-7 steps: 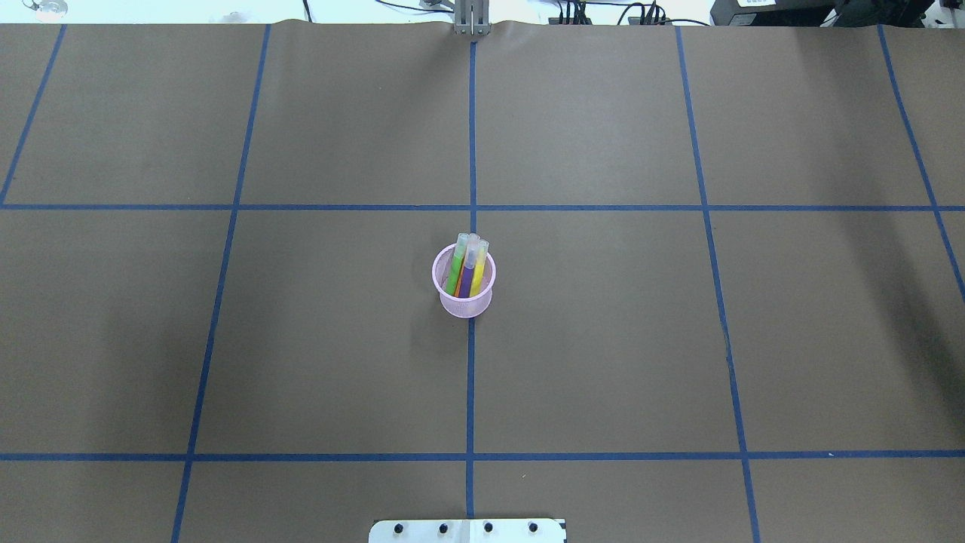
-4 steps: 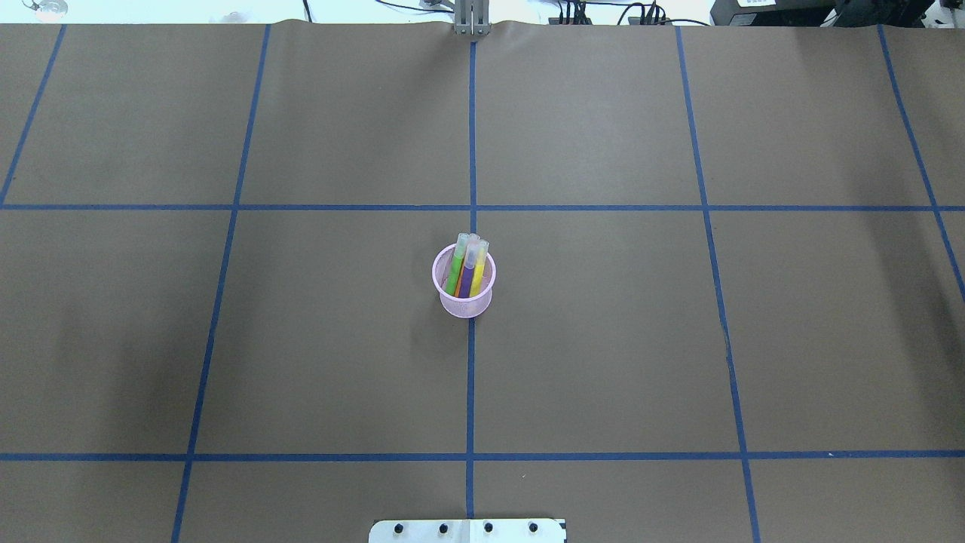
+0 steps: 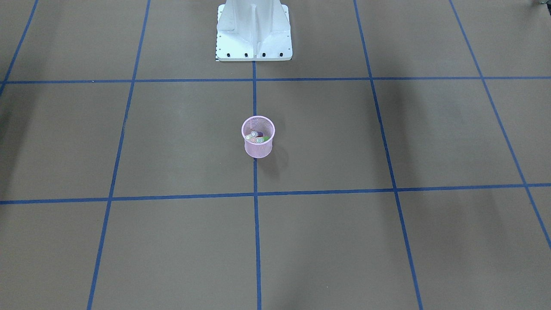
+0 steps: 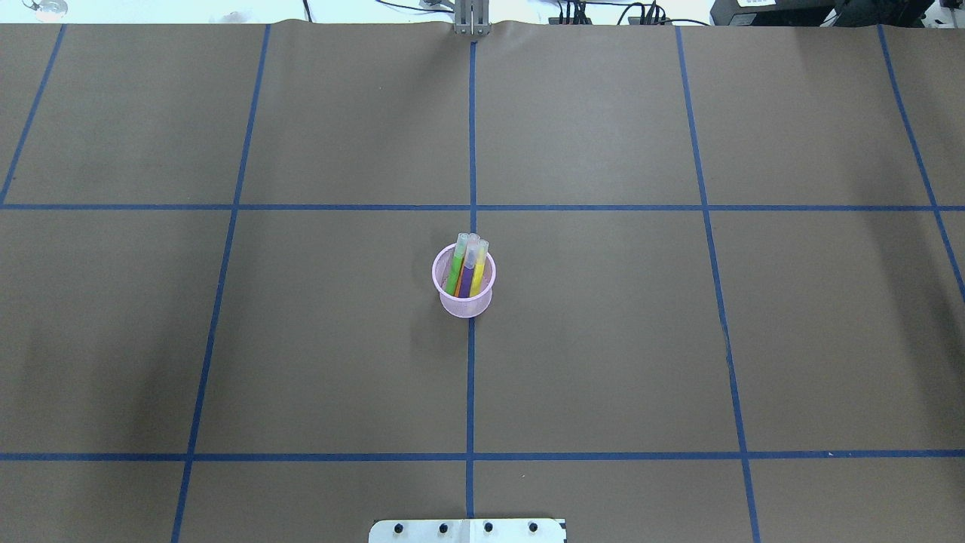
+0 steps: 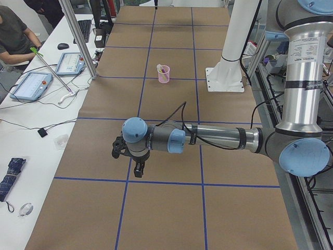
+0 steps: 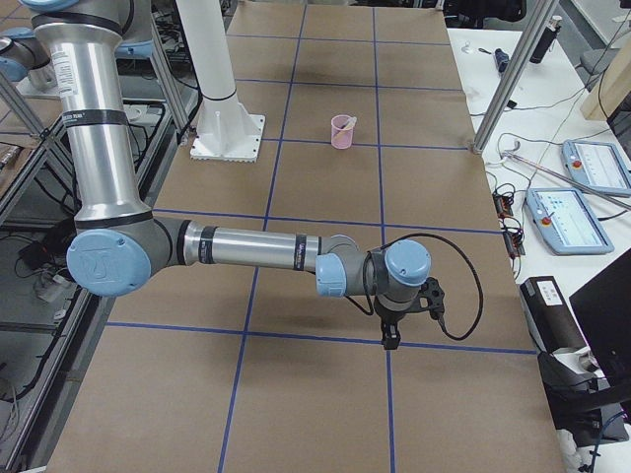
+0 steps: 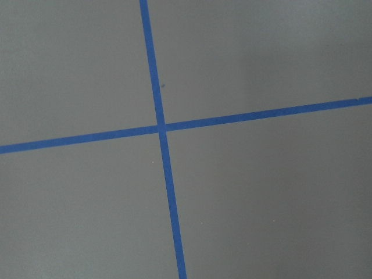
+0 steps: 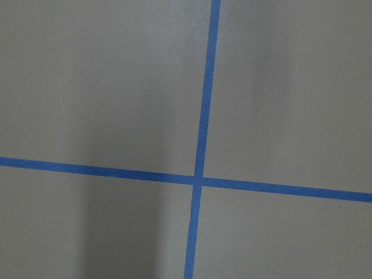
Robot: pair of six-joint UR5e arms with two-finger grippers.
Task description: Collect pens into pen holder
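The pink mesh pen holder stands upright at the table's centre on a blue tape line. It also shows in the front view and in both side views. The pens stand inside it, caps up: a green one, a purple one, a yellow one and a sliver of orange. My left gripper hangs over the table far from the holder; I cannot tell if it is open. My right gripper is likewise far off, state unclear. Both wrist views show only paper and tape.
Brown paper with a blue tape grid covers the table. The white robot pedestal stands at the robot's edge. A person and teach pendants are beside the table ends.
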